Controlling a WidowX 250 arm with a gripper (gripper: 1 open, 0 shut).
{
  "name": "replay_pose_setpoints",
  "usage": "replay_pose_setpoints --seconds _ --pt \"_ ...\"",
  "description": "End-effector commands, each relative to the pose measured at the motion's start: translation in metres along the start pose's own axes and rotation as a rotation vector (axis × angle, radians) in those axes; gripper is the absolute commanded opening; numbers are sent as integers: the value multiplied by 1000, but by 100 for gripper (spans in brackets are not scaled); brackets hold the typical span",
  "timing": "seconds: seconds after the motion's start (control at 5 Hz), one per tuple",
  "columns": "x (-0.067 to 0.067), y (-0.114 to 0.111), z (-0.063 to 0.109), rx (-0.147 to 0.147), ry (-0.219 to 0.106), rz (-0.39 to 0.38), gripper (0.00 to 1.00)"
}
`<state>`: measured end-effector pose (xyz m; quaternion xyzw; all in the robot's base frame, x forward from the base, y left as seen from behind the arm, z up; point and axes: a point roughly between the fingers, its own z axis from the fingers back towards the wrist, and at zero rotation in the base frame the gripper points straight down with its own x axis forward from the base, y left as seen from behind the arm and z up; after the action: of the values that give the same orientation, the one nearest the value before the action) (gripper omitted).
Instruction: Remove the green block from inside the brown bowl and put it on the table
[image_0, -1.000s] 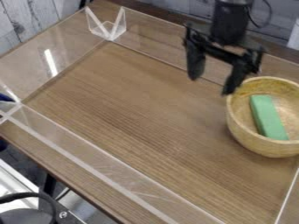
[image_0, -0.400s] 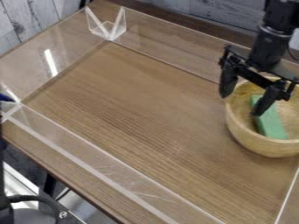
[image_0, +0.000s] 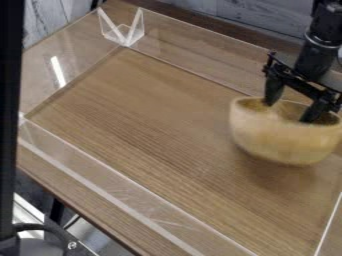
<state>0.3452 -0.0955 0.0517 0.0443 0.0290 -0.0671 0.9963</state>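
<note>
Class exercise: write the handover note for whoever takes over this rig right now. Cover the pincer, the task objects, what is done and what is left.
Pincer: pointing down into the brown bowl, gripping its wall.
Brown bowl: at the right side of the table; its image is blurred and it looks tilted.
Green block: not visible in this view; presumably in the bowl.
Done: pincer positioned at the bowl.
Left: get the block out of the bowl, set it on the table.

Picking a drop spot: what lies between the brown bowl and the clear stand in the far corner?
Bare table between brown bowl and clear stand, per camera view.
</note>
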Motion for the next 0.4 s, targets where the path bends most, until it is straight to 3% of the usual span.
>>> replay_pose_setpoints --seconds 0.0,0.2 --pt "7 -2 -3 26 -44 29 100" --pt "13 -10 -10 27 -17 21 0"
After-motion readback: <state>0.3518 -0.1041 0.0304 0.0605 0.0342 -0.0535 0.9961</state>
